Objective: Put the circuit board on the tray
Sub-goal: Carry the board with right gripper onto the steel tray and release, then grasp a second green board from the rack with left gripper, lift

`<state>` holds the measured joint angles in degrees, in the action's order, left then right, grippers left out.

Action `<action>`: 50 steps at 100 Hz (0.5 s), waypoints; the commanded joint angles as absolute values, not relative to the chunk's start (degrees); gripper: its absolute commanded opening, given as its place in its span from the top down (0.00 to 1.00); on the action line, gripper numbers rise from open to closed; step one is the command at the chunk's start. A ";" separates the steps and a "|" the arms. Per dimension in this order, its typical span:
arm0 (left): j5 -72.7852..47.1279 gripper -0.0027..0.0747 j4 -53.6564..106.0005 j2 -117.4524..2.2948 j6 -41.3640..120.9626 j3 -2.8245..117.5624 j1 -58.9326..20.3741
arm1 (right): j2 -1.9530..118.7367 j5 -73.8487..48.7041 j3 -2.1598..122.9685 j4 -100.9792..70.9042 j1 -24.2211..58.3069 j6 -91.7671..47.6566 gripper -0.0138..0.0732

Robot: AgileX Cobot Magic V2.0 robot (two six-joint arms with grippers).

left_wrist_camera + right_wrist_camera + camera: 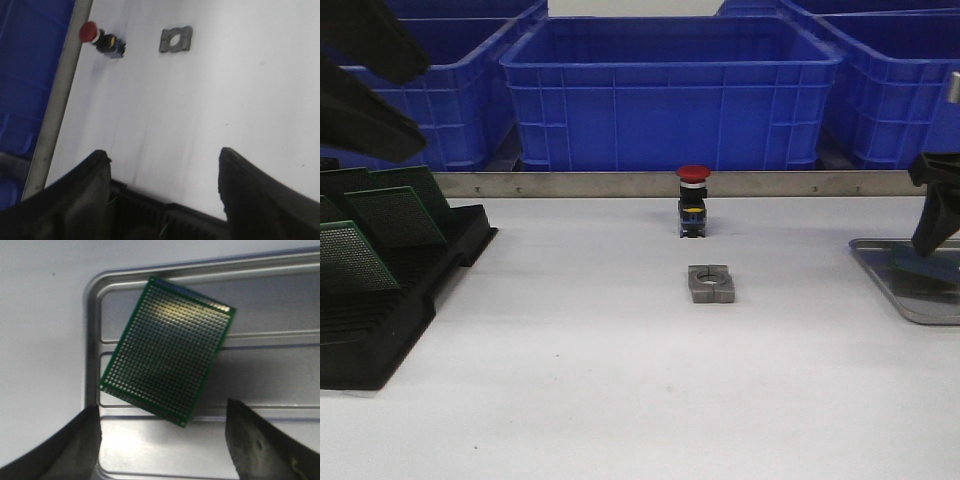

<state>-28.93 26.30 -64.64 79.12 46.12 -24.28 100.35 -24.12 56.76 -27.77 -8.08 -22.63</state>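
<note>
A green perforated circuit board [167,352] lies flat and skewed on the ridged floor of the silver-grey metal tray [280,275], near one corner. My right gripper [162,440] hangs open and empty just above the tray, apart from the board. In the front view the tray [880,262] sits at the right edge of the table, the right gripper [932,235] over it and the board [930,268] beneath it. My left gripper [162,165] is open and empty above the black slotted rack [165,220]. Several more green boards [392,215] stand in that rack [415,300] at the left.
A red-capped push button [693,200] stands at the table's middle back, with a grey metal block [710,283] in front of it. Big blue plastic bins [670,95] stand behind a metal rail [570,184] along the back edge.
</note>
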 commanded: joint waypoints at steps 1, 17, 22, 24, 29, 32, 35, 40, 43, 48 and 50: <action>-25.44 0.39 25.49 -63.55 77.42 47.78 -20.30 | 97.03 -24.33 58.41 -27.76 -10.19 -23.25 0.21; -29.40 0.39 21.32 -65.58 77.42 47.78 -12.35 | 95.46 -25.64 58.41 -27.76 -12.12 -23.25 0.26; -29.76 0.39 20.92 -66.96 77.42 47.78 -10.66 | 94.87 -25.39 58.41 -27.76 -12.13 -23.25 0.26; -29.76 0.39 20.93 -67.63 77.42 47.78 -10.10 | 94.82 -25.32 58.41 -27.76 -12.13 -23.25 0.26; -29.76 0.39 20.93 -69.25 78.13 47.78 -9.29 | 94.34 -25.16 58.41 -27.76 -12.13 -23.25 0.26; -29.76 0.39 20.78 -70.23 78.54 47.78 -9.01 | 94.21 -25.18 58.41 -27.76 -12.13 -23.25 0.26; -29.76 0.39 20.42 -71.48 78.64 47.78 -8.91 | 94.05 -25.18 58.41 -27.76 -12.13 -23.25 0.26; -29.65 0.39 19.76 -73.22 78.68 47.78 -8.91 | 93.92 -25.13 58.41 -27.76 -12.13 -23.25 0.26; -29.26 0.39 19.26 -74.13 78.68 47.78 -8.91 | 93.87 -25.13 58.41 -27.76 -12.13 -23.25 0.26; -28.88 0.39 19.14 -75.69 78.68 47.78 -8.91 | 93.90 -25.13 58.41 -27.81 -12.13 -23.25 0.26; -28.79 0.39 19.14 -76.33 78.77 47.78 -8.91 | 93.90 -25.04 58.41 -27.81 -12.13 -23.25 0.26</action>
<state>-31.39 18.63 -75.38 78.81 46.12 -9.01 96.64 -26.25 56.81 -27.33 -11.78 -22.63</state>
